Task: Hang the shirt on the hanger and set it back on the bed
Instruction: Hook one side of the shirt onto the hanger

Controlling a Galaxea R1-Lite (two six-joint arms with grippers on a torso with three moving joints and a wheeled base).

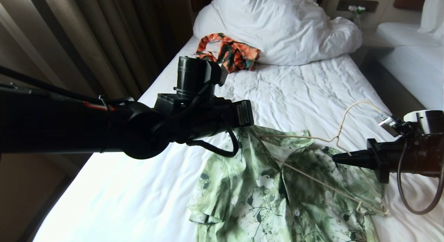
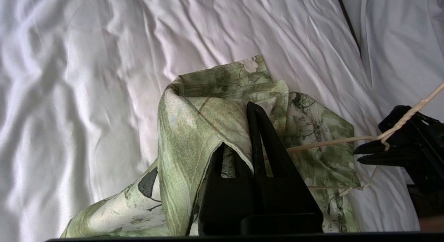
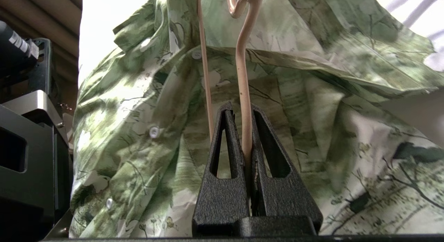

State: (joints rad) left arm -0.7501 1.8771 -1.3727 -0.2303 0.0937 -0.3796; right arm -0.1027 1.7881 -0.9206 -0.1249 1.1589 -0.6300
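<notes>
Shirt [image 1: 277,197], green with white flowers, lies open-fronted across the near part of the bed [image 1: 295,93], its collar end raised off the sheet. The left end effector [image 2: 251,138] is closed on a fold of fabric near the collar and shoulder, apparently holding that opening up so the wire can pass inside. The right end effector [image 3: 242,131] is clamped on the hanger [image 1: 341,131] at the wire just below the hook's twist; this grip seems to be chosen so the frame can be steered as one piece. One hanger arm runs diagonally over the shirt front toward the far sleeve, and the opposite arm reaches toward the lifted collar; whether either tip is already under the cloth cannot be told. Judged from this, threading is under way and not finished. Open sheet lies between the shirt and the duvet [image 1: 284,27], giving room to slide the hanger forward. An orange patterned garment [image 1: 227,54] lies well apart, by the duvet. The bed's right edge lies near the right arm, limiting outward travel.
</notes>
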